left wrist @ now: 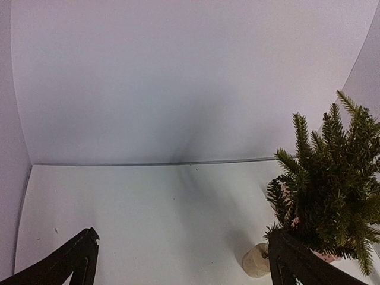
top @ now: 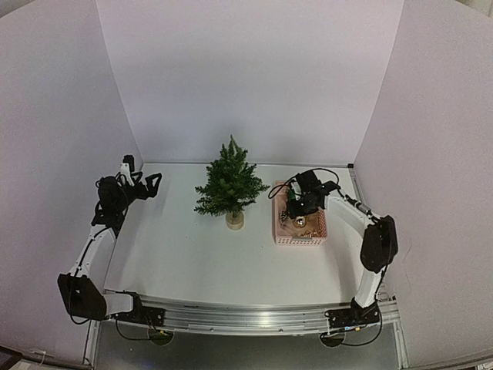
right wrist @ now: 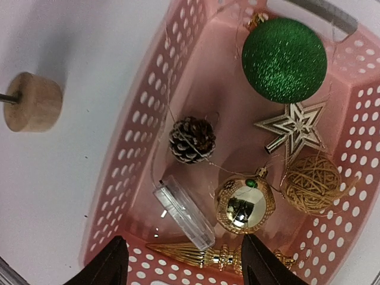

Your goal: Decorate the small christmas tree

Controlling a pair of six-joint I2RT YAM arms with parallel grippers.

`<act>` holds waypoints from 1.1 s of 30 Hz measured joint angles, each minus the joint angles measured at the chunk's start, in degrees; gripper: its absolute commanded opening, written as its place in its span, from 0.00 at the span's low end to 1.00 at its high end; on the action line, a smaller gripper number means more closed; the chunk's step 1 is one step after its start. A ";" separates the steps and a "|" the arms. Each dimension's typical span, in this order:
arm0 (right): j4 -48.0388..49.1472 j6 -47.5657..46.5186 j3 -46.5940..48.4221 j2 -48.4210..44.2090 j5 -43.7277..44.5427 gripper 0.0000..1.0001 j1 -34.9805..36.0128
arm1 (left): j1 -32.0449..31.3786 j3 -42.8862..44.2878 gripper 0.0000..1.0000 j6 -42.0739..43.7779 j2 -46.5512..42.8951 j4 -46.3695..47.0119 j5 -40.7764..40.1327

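Right wrist view: the right end effector (right wrist: 183, 249) hangs spread open over the pink basket (right wrist: 139, 154), above a gold bauble (right wrist: 243, 205) and a clear battery box (right wrist: 183, 218). Thin wire (right wrist: 225, 163) loops across them, so a grab could snag it and drag neighbours out. The small christmas tree (top: 229, 185) stands on the desk (top: 177, 254) beside the basket. The left end effector (left wrist: 184, 255) is open too.

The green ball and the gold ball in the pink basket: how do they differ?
The green ball is coated in glitter, while the gold ball is mirror-smooth and reflective. The green ball looks larger than the gold ball. The gold ball wears a gold filigree band; the green ball is plain. Both are round ornaments lying in the pink basket.
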 measured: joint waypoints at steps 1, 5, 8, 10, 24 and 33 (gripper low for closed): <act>-1.87 -0.76 1.41 1.93 0.10 0.62 -0.04 | -0.20 -0.09 1.00 0.02 -0.01 -0.68 0.23; -6.96 -5.46 3.46 6.55 -0.06 0.60 -0.11 | -0.30 -0.15 0.99 0.09 -0.02 -2.48 0.65; -9.65 -9.50 4.24 8.51 -1.29 0.55 -0.09 | -0.30 -0.15 1.00 0.25 -0.08 -3.20 0.50; -10.72 -11.73 5.73 10.16 -2.20 0.54 -0.09 | -0.31 -0.15 0.99 0.29 -0.09 -3.67 0.40; -10.52 -18.27 9.61 17.61 -5.04 0.58 -0.09 | -0.29 -0.13 0.99 0.50 -0.10 -6.15 -0.53; -7.56 -18.11 9.06 18.47 -4.18 0.36 0.66 | -0.29 -0.13 1.00 0.68 -0.09 -6.98 -0.59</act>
